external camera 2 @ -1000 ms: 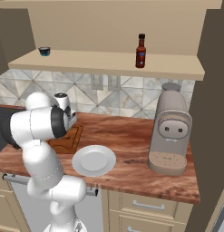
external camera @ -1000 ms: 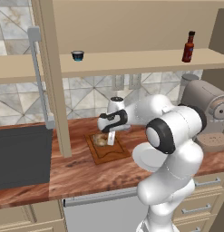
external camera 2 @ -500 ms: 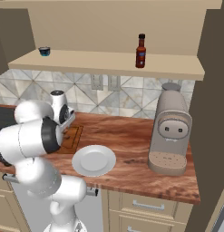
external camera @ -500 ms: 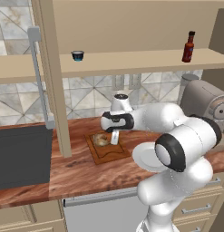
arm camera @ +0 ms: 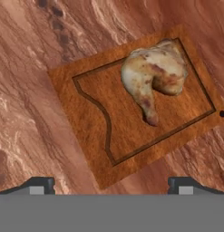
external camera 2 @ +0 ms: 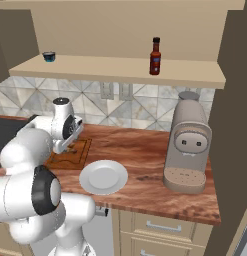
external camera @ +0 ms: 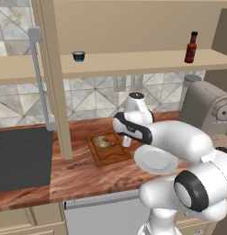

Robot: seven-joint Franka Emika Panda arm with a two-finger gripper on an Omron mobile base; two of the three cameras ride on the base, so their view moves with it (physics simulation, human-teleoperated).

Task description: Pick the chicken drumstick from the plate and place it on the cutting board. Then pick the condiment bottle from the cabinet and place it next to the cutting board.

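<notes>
The golden-brown chicken drumstick (arm camera: pixel 154 74) lies on the brown cutting board (arm camera: pixel 127 127), toward one end, with its bone end pointing inward. My gripper (arm camera: pixel 111 188) hovers above the board, open, with nothing between its fingertips (arm camera: pixel 38 186). From the left base, the gripper (external camera: pixel 126 140) hangs just right of the drumstick (external camera: pixel 103 141) on the board (external camera: pixel 110 156). The white plate (external camera: pixel 156 160) sits bare to the right of the board. The dark-red condiment bottle (external camera: pixel 191 47) stands upright on the cabinet shelf (external camera: pixel 133 62), far right. In the right base view I see the gripper (external camera 2: pixel 70 146), board (external camera 2: pixel 77 159), plate (external camera 2: pixel 103 176) and bottle (external camera 2: pixel 155 56).
A small dark blue-rimmed cup (external camera: pixel 78 56) stands on the shelf near the vertical post (external camera: pixel 53 78). A coffee machine (external camera 2: pixel 189 145) occupies the counter's right end, below the bottle. A dark cooktop lies left of the post.
The open hand has lifted off the board and drifted a little to the right. The drumstick stays lying on the board. The forearm has swung lower.
</notes>
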